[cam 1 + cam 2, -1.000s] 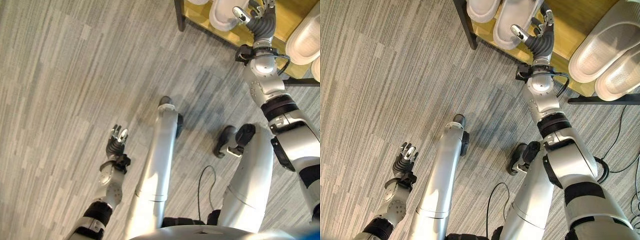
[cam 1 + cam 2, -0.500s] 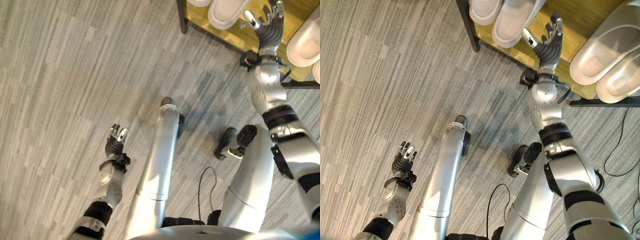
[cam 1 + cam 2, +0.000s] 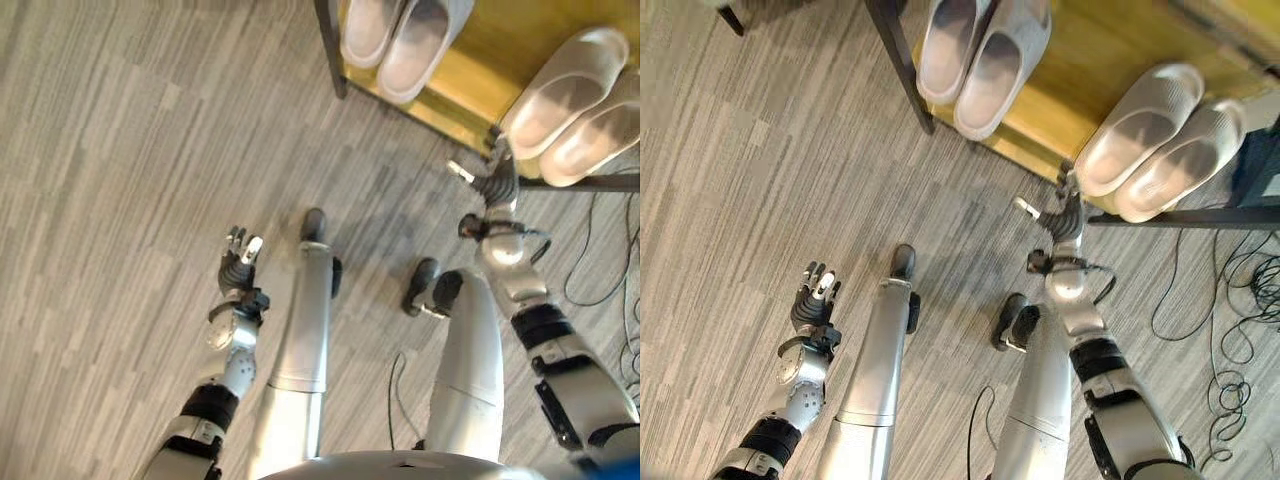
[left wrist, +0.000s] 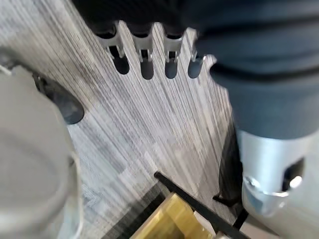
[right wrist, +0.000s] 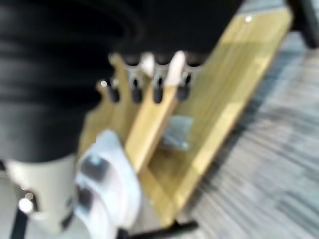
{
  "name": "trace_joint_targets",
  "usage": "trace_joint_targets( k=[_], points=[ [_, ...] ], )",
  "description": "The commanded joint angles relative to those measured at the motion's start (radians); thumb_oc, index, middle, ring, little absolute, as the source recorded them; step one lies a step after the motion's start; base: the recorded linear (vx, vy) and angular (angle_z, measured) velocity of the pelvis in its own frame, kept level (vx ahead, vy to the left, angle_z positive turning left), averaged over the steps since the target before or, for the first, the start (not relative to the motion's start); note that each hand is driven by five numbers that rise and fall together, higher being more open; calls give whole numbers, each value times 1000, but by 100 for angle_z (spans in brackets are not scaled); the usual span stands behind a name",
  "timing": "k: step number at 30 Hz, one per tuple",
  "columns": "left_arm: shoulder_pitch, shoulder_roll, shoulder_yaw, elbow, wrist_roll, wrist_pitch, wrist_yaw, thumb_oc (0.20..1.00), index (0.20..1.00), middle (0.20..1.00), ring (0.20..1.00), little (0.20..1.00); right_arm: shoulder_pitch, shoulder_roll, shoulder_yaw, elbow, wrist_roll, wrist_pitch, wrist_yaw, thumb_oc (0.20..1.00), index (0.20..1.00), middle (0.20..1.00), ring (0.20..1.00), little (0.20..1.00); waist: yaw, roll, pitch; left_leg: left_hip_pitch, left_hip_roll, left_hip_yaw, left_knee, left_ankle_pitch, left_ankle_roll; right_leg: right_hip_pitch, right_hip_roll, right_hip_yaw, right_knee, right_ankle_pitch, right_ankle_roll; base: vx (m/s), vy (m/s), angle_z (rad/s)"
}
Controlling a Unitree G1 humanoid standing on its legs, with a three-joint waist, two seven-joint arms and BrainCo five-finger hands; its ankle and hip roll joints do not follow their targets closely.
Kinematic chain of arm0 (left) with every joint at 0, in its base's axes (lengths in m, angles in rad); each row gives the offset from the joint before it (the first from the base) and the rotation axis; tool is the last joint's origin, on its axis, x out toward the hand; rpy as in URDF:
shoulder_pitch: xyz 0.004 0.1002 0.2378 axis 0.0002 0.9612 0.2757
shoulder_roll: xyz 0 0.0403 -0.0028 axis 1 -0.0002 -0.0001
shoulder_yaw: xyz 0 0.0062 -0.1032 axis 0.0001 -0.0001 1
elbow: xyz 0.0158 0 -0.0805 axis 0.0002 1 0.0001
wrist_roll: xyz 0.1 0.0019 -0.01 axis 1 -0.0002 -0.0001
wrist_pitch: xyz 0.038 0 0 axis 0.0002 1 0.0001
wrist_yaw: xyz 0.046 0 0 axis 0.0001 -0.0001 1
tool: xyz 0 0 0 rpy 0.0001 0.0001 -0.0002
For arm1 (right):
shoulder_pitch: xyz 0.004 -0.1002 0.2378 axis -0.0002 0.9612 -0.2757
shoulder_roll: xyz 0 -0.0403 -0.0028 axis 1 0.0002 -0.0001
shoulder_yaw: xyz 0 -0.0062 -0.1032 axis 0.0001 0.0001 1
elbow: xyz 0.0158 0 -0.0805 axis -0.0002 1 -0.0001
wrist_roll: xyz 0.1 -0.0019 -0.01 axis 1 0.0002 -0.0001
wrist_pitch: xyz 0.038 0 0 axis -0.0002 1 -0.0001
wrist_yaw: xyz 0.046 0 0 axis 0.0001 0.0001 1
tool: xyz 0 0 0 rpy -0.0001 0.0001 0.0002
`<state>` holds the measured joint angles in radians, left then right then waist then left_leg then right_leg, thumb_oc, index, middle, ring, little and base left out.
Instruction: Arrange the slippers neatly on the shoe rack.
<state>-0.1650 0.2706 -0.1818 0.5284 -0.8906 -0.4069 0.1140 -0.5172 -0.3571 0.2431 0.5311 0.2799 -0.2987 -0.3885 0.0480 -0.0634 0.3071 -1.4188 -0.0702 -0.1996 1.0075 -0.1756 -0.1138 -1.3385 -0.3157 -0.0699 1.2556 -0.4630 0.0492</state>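
Left hand [image 3: 813, 298], at 8 o'clock over the grey striped floor [image 3: 760, 180], hangs relaxed and empty. On the yellow wooden shoe rack [image 3: 1095, 70], one pale grey slipper pair [image 3: 980, 50] sits at 12 o'clock, a second beige pair [image 3: 1155, 140] at 2 o'clock. Right hand [image 3: 1065, 213], fingers straight, grasps nothing at the rack's edge. Arranging appears essentially complete.

Silver-grey arms, dark ribbed wrist covers, seemingly dark-tipped silver fingers [image 4: 146, 59].
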Motion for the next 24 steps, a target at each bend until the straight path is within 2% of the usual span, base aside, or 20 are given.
trace_joint_targets(
  k=[1,4,6,7,10,12,14,15,16,17,18,19,20,24],
  points=[
    [32,3,10,61,52,-31,-20,1000,1000,1000,1000,1000,31,23,29,23,-27,-16,25,1000,1000,1000,1000,1000,-9,5,-23,121,82,-33,-213,83,-17,114,33,62,-197,119,57,-77,0,0],
    [42,11,-5,52,85,-27,-26,1000,1000,1000,1000,1000,92,56,31,78,-3,-12,46,1000,1000,1000,1000,1000,-8,3,-29,239,99,-32,-317,107,-19,222,30,40,-291,144,66,-33,-6,-2],
    [42,11,-5,52,85,-27,-26,1000,1000,1000,1000,1000,92,56,31,79,-3,-13,46,1000,1000,1000,1000,1000,-8,4,-26,244,100,-33,-319,107,-19,227,30,39,-294,145,66,-3,-13,-5],
    [51,30,-28,47,142,-24,-34,1000,1000,1000,1000,1000,156,69,39,125,-15,2,62,1000,1000,1000,1000,1000,-10,6,-40,352,112,-25,-411,134,-23,334,32,12,-375,166,75,0,0,0],
    [58,39,-48,61,185,-16,-38,1000,1000,1000,1000,1000,187,73,46,161,-27,10,71,1000,1000,1000,1000,1000,-10,9,-44,422,117,-25,-462,149,-26,406,35,-5,-426,181,82,14,-13,6],
    [71,38,-95,101,261,-2,-50,1000,1000,1000,1000,1000,243,92,32,300,-30,25,83,1000,1000,1000,1000,1000,-8,20,-58,596,131,-6,-590,177,-29,576,47,-32,-554,219,98,72,-17,-2],
    [71,37,-95,101,261,-2,-50,1000,1000,1000,1000,1000,243,92,32,300,-30,25,84,1000,1000,1000,1000,1000,-7,21,-55,600,132,-7,-592,178,-29,580,47,-33,-557,220,98,-2,9,-10],
    [75,35,-108,110,285,0,-49,1000,1000,1000,1000,1000,254,95,20,332,-29,29,83,1000,1000,1000,1000,1000,-5,30,-59,639,140,-4,-646,225,-31,618,55,-44,-613,269,100,21,13,-11],
    [77,26,-127,132,313,10,-51,1000,1000,1000,1000,1000,277,96,16,395,-42,37,80,1000,1000,1000,1000,1000,-4,37,-67,722,145,0,-712,241,-33,700,61,-54,-686,292,109,20,13,-11],
    [77,26,-128,132,313,10,-51,1000,1000,1000,1000,1000,276,96,15,395,-42,37,80,1000,1000,1000,1000,1000,-4,37,-65,725,145,-1,-713,241,-33,704,62,-55,-688,292,109,142,-39,-9],
    [82,19,-142,149,346,13,-47,1000,1000,1000,1000,1000,310,94,-3,438,-46,44,84,1000,1000,1000,1000,1000,-10,45,-77,810,152,6,-782,262,-35,781,66,-65,-761,321,120,75,-19,-8],
    [82,19,-142,149,346,13,-47,1000,1000,1000,1000,1000,310,94,-3,438,-46,44,84,1000,1000,1000,1000,1000,-10,45,-75,812,153,6,-783,262,-36,784,66,-66,-762,322,120,142,-44,-5],
    [80,7,-148,169,353,22,-51,1000,1000,1000,1000,1000,339,91,-8,458,-60,52,85,1000,1000,1000,1000,1000,-17,51,-84,872,161,6,-831,276,-34,845,71,-73,-815,340,125,105,-38,-7],
    [72,-5,-166,191,406,23,-40,1000,1000,1000,1000,1000,380,91,-14,503,-88,61,89,1000,1000,1000,1000,1000,-29,59,-103,951,171,16,-888,288,-32,929,76,-83,-883,369,134,101,-40,-8]
  ],
)
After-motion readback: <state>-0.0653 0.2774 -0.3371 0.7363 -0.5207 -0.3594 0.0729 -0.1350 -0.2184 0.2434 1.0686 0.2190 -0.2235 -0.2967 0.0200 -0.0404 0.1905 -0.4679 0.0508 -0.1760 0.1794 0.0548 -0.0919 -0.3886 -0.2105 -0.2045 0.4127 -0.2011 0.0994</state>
